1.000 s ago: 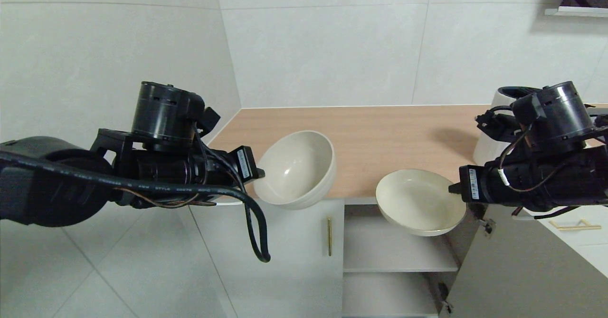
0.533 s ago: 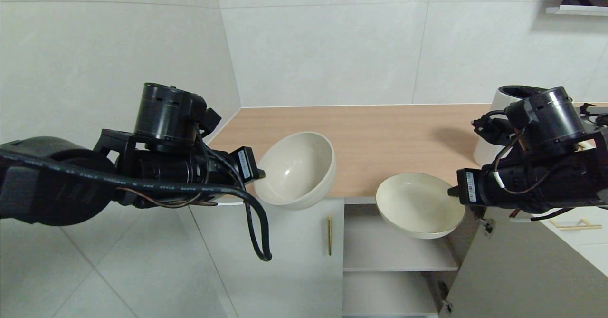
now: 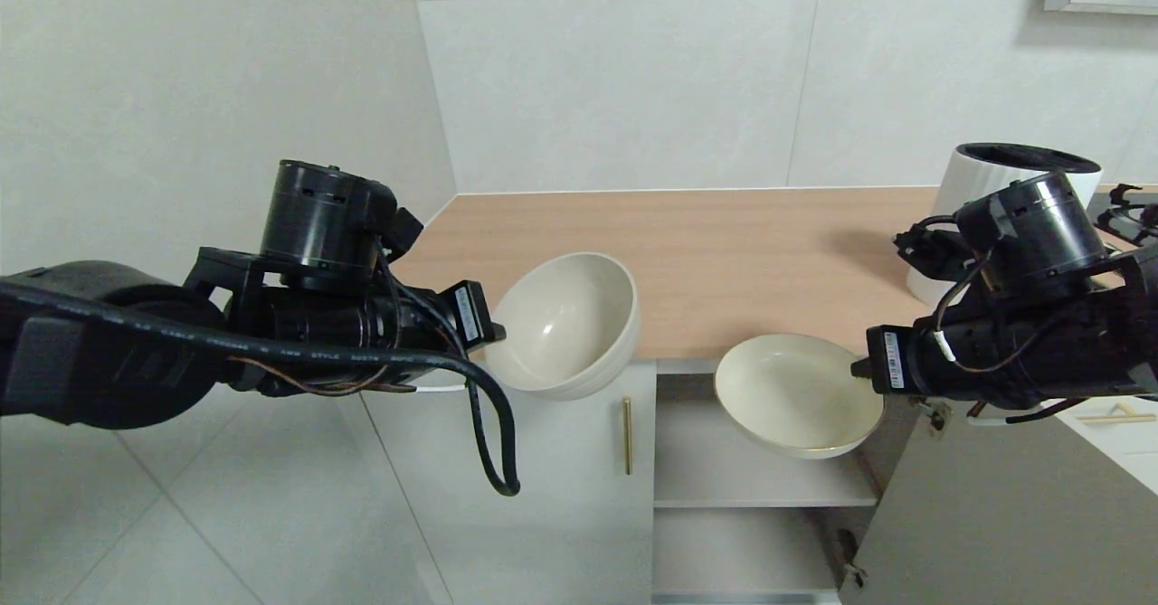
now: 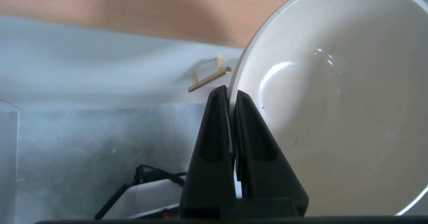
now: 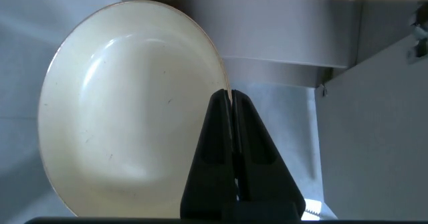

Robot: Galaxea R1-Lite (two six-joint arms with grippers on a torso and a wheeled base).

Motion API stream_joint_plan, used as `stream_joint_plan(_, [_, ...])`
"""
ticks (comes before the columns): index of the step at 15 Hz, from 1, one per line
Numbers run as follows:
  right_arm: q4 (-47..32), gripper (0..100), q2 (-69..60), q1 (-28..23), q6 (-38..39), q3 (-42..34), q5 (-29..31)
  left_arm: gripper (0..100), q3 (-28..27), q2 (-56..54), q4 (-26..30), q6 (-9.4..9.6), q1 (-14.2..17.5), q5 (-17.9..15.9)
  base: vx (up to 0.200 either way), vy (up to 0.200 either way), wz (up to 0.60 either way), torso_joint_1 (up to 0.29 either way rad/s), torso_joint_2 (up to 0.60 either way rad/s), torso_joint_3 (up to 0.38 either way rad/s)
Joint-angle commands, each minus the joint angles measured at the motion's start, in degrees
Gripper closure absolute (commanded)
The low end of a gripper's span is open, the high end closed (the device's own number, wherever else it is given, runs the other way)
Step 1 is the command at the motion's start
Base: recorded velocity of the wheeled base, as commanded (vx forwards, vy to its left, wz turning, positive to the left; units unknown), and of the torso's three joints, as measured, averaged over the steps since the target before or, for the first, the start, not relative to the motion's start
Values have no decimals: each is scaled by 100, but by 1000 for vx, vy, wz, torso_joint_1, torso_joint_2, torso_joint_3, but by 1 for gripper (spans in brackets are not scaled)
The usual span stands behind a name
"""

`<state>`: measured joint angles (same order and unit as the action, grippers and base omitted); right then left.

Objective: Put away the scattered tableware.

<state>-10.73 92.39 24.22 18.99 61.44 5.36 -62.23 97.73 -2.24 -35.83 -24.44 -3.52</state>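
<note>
Before the open cabinet, left gripper is clamping the deep bowl, right gripper the shallow bowl — both hanging unshelved, stowing remaining.

Before the counter, deep bowl hangs left of shallow bowl.

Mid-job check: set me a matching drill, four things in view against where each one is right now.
Things
1. deep bowl
2. shallow dish
3. white cylindrical container
4. gold bar handle

Places
A. on the closed cabinet door
B. standing on the wooden countertop
C. rim pinched in the left gripper
D. rim pinched in the right gripper, in front of the open cabinet shelf

Pairs: 1-C, 2-D, 3-B, 4-A
</note>
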Motion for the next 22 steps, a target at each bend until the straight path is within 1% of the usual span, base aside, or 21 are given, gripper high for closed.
stream_joint_plan(1, [1, 100, 24, 4, -1, -1, -9, 100, 1, 18, -4, -3, 1, 1, 0, 0, 0, -193, 461, 266])
stream_joint_plan(6, [1, 100, 24, 4, -1, -1, 0, 100, 1, 18, -4, -3, 1, -8, 0, 0, 0, -190, 480, 282])
stream_joint_plan(9, [1, 100, 33, 4, -10, -1, -9, 100, 1, 9, -4, -12, 1, -122, 0, 0, 0, -180, 468, 292])
stream_joint_plan(16, [1, 100, 68, 4, -1, -1, 0, 100, 1, 9, -4, -12, 1, -122, 0, 0, 0, -141, 451, 305])
stream_joint_plan(22, [9, 100, 121, 4, -1, -1, -9, 100, 1, 9, -4, -12, 1, -122, 0, 0, 0, -16, 80, 62])
